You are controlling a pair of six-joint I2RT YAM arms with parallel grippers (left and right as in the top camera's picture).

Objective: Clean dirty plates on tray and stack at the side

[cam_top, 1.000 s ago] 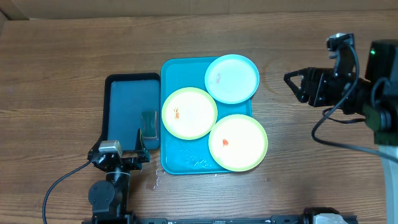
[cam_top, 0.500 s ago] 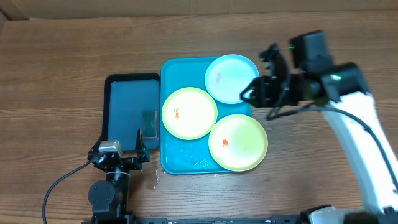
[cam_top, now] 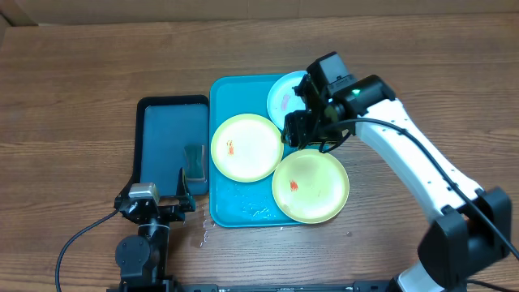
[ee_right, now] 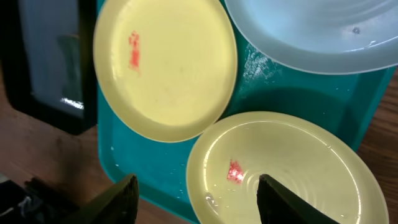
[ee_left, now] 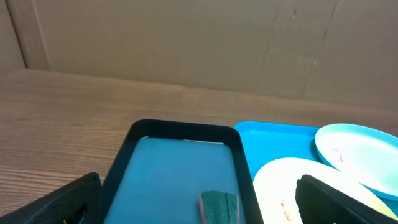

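Note:
The turquoise tray holds three plates. A yellow-green plate with an orange smear lies at the left. Another smeared yellow-green plate overhangs the tray's front right corner. At the back, the light blue plate is partly hidden by my right arm. My right gripper hovers open over the gap between the plates, holding nothing. From the right wrist, its fingers straddle the near plate's left rim. My left gripper rests open by the dark tray's front edge.
A dark navy tray sits left of the turquoise one, with a green sponge lying in its right side. The sponge shows between my left fingers. Water droplets speckle the turquoise tray's front. A cardboard wall borders the table's back.
My right arm has swung in from the table's right side to above the tray, and its jaws have spread wider. The left arm and the plates have not moved.

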